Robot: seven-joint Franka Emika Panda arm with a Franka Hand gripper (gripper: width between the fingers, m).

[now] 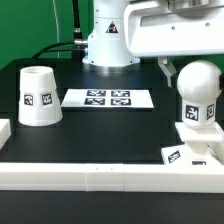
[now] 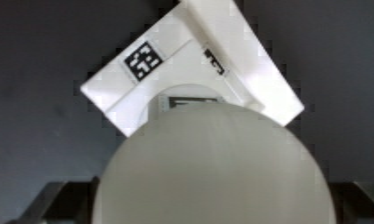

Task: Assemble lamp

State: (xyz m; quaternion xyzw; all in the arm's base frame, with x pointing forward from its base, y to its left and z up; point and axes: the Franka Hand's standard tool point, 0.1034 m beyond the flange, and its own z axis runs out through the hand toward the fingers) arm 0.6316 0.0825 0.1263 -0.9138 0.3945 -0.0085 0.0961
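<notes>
**Lamp: clasping bulb over base**

Clasping the bulb (image 1: 198, 88) with the gripper (image 2: 205, 205), dark fingers (image 2: 68, 198) flanking its round body on both sides and, as far as the blurred wrist view is letting on, pressing against it. Holding that bulb upright, ball up and neck down, with its tag facing the exterior camera. Poising it directly over the base (image 1: 190, 148), with the neck reaching the base's top face, near the exterior view's right edge. Showing, in the wrist view, the base's pale slanted faces and two tags just beyond the bulb's rounded end. Resting the base on the black table (image 1: 100, 135), just behind the long white rail (image 1: 100, 177) running along the front. Passing outward over the marker board (image 1: 108, 98), lying flat mid-table, well apart from the base. Ending at the shade (image 1: 38, 97), standing wide end down at the exterior view's left, tag facing forward, well apart from bulb, base and gripper.
</notes>
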